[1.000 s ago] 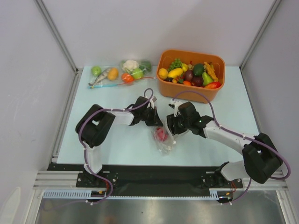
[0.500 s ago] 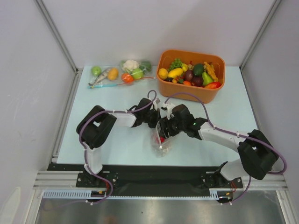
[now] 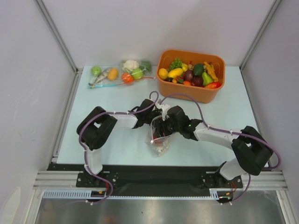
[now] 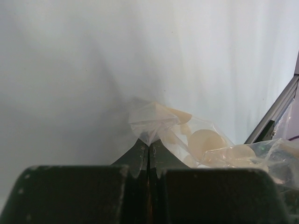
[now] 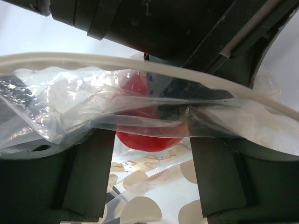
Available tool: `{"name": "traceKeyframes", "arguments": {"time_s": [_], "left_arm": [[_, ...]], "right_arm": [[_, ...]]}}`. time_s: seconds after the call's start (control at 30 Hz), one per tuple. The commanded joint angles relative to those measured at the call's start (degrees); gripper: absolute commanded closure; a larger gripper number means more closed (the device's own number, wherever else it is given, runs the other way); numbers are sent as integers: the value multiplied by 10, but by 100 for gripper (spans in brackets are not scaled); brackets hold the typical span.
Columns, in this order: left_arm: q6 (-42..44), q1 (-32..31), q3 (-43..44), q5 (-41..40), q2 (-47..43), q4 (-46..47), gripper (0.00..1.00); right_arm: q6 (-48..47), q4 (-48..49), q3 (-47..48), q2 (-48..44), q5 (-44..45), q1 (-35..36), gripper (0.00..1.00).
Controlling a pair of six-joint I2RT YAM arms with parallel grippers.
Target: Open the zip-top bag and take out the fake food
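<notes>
The clear, crinkly plastic zip-top bag (image 3: 159, 140) is being held up between both arms, over the near middle of the pale blue table (image 3: 117, 100). The left gripper (image 4: 148, 145) is pinching one lip of the film, jaws closed on it. The right gripper (image 5: 153, 156) is reaching through the bag's open mouth (image 5: 84, 60), jaws wide. The round red plastic fruit (image 5: 135, 88) is sitting inside. The seal is open, but nothing is out yet.

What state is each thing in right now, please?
Bag, pinched at its top; the zip is open.
Left gripper, shut on the bag's edge.
Right gripper, open, fingers inside the bag.
Red fruit, inside the bag.
Bin, full of fake food.
Far bags, lying flat, filled.
</notes>
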Motion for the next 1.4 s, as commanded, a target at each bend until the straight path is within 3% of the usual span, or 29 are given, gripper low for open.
{"name": "traceKeyframes", "arguments": {"time_s": [0.0, 0.23, 0.3, 0.33, 0.37, 0.47, 0.63, 0.9, 1.37], "left_arm": [[-27, -23, 4, 22, -31, 1, 100], [-27, -28, 7, 15, -46, -6, 100], [-30, -28, 3, 15, -47, -1, 100], [-31, -28, 1, 14, -48, 2, 100], [-31, -28, 1, 13, -48, 1, 100], [-27, -27, 1, 10, -47, -1, 100], [-5, -24, 3, -3, -50, -19, 100], [37, -8, 4, -28, -52, -53, 100], [55, 1, 4, -33, -52, -60, 100]], "right_arm": [[-24, 7, -20, 40, 54, 2, 35], [-40, 7, -9, 97, 66, 13, 35], [-43, 1, -10, 101, 72, 19, 41], [-46, 0, -10, 103, 73, 19, 46], [-45, -6, -11, 102, 74, 19, 64], [-44, -18, -15, 77, 76, 19, 83], [-41, -48, -11, 11, 79, 17, 100], [-20, -131, 24, -126, 88, 8, 100], [25, -254, 79, -244, 146, -37, 100]]}}
